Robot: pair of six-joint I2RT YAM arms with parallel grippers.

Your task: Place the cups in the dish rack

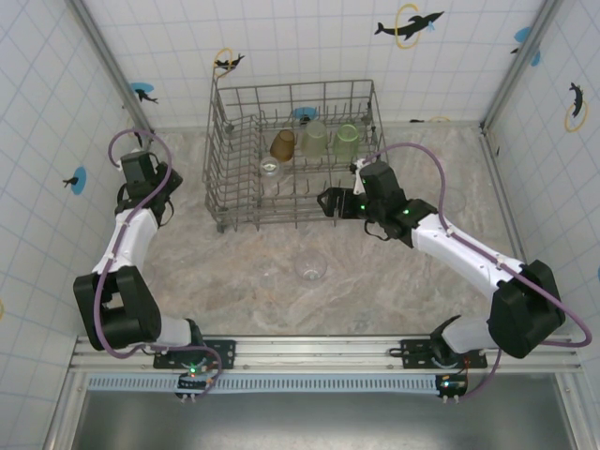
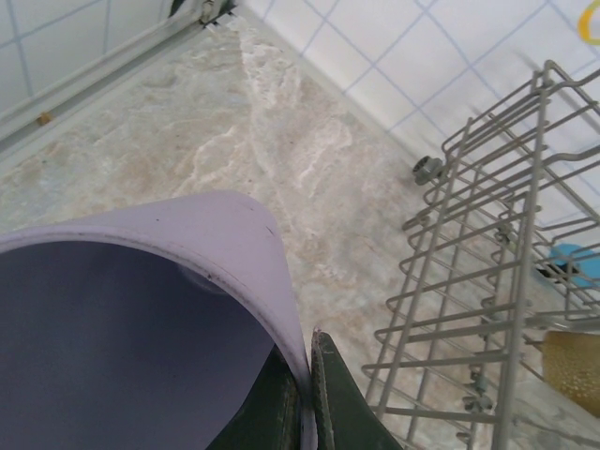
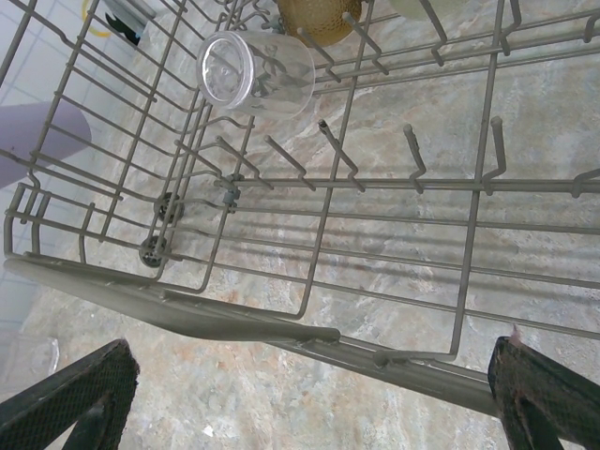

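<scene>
The lilac cup [image 2: 141,319] fills the lower left of the left wrist view. My left gripper [image 2: 310,380] is shut on its rim wall, one finger inside and one outside. That gripper [image 1: 141,165] hovers left of the dish rack [image 1: 225,159]. The rack holds an amber cup [image 1: 282,143], two pale green cups [image 1: 313,138] [image 1: 347,141] and a clear cup [image 1: 272,169]. My right gripper [image 1: 329,200] stands open at the rack's front rail [image 3: 281,328], holding nothing. The right wrist view looks in at the clear cup [image 3: 253,75] standing upside down among the tines.
Another clear cup [image 1: 311,269] stands on the marble table in front of the rack, between the two arms. Tiled walls close in the back and both sides. The rack's left wire wall [image 2: 487,281] is close to the right of the held cup.
</scene>
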